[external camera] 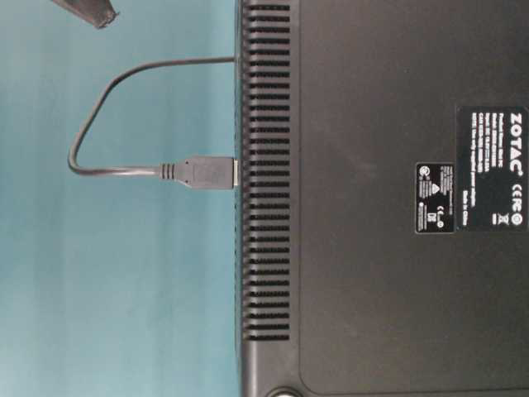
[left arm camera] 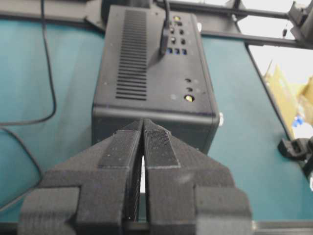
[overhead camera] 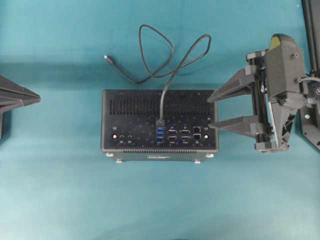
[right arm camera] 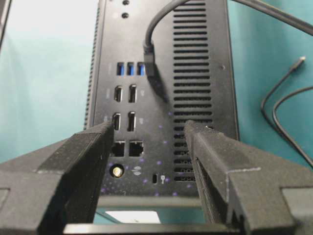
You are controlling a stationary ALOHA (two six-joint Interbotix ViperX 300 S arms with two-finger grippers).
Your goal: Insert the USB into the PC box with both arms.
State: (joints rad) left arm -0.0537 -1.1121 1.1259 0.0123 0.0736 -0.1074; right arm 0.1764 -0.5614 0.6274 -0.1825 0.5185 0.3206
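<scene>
The black PC box lies mid-table with its port face up. The USB stands in the top slot of the blue port column, and its cable loops away behind the box. In the table-level view the USB meets the box. My right gripper is open and empty, its fingers over the box's right end; its wrist view shows the gripper, the box and the USB. My left gripper is shut and empty, left of the box; it also shows in its wrist view.
The cable's slim silvery-tipped connector lies loose on the teal table behind the box's left part, and it also shows in the right wrist view. A dark gripper tip shows at the top left of the table-level view.
</scene>
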